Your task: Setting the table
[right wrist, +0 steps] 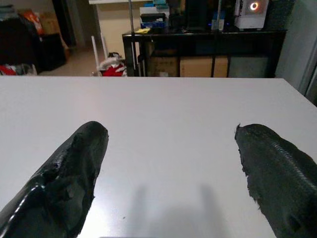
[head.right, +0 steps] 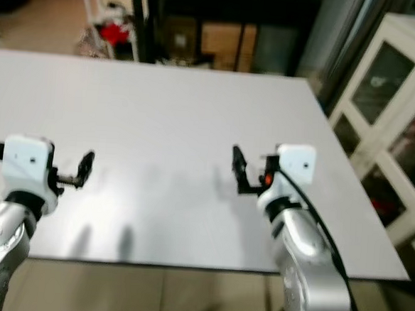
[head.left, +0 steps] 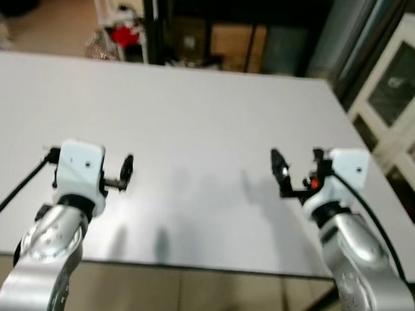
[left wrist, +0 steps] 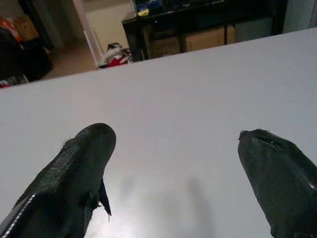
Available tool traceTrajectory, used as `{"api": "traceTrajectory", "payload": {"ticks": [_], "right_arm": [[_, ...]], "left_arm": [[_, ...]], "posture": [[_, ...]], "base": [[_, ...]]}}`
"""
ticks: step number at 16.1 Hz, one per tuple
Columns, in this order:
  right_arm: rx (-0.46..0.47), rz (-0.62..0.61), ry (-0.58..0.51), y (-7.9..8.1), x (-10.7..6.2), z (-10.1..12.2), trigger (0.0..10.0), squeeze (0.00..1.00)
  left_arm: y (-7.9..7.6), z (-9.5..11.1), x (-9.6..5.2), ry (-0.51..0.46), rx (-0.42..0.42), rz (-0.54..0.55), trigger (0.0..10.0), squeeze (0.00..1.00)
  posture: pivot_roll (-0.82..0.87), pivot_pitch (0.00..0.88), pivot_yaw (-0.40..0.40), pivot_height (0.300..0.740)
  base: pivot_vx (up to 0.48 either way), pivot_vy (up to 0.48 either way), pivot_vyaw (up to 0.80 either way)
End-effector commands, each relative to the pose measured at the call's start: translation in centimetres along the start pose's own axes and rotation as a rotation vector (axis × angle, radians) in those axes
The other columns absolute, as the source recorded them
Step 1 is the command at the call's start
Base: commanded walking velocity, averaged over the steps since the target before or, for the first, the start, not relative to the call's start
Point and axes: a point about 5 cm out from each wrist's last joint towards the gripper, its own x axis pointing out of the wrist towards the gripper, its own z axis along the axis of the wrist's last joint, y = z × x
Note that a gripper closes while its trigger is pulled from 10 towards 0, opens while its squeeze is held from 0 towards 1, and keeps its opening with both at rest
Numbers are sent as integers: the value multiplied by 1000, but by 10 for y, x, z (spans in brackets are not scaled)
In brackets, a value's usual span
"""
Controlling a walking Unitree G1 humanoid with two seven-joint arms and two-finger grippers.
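Table (head.left: 196,112): plain white, matte. L hand (left wrist: 173,163) & R hand (right wrist: 168,158) both wide.

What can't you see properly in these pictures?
- Items on the black shelf behind the table: too small and dark, right wrist view.
- Red thing on the floor: blurred, left eye view.
- Inside the white cabinet: glass glare, cut off by the right eye view's edge.

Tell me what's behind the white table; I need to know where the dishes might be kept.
Behind the white table stands a black shelf unit holding cardboard boxes, with red items on the floor beside it. The table edge hides the shelf's lowest part. No dishes are visible.
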Motion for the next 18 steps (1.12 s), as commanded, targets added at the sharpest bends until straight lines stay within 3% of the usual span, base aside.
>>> {"api": "traceTrajectory", "payload": {"ticks": [1, 7, 14, 17, 18], "right_arm": [[26, -16, 17, 0, -3, -4, 10000, 1000], [53, -56, 17, 0, -10, -7, 10000, 1000], [56, -39, 5, 4, -2, -4, 10000, 1000], [61, -54, 15, -2, 4, -6, 10000, 1000], [48, -82, 13, -7, 6, -4, 10000, 1000]], "left_arm": [[3, 2, -2, -5, 23, 1, 10000, 0], [0, 0, 0, 3, 19, -34, 10000, 0], [4, -3, -1, 17, -12, 9, 10000, 0], [2, -4, -2, 16, -31, 27, 10000, 0], [-2, -5, 4, 14, -39, 12, 10000, 0]], "posture": [[7, 0, 44, 740], [-19, 0, 71, 740], [14, 0, 38, 740], [15, 0, 24, 740], [-7, 0, 42, 740]], "base": [[0, 311, 800], [0, 306, 800], [0, 310, 800], [0, 308, 185], [0, 315, 0]]}}
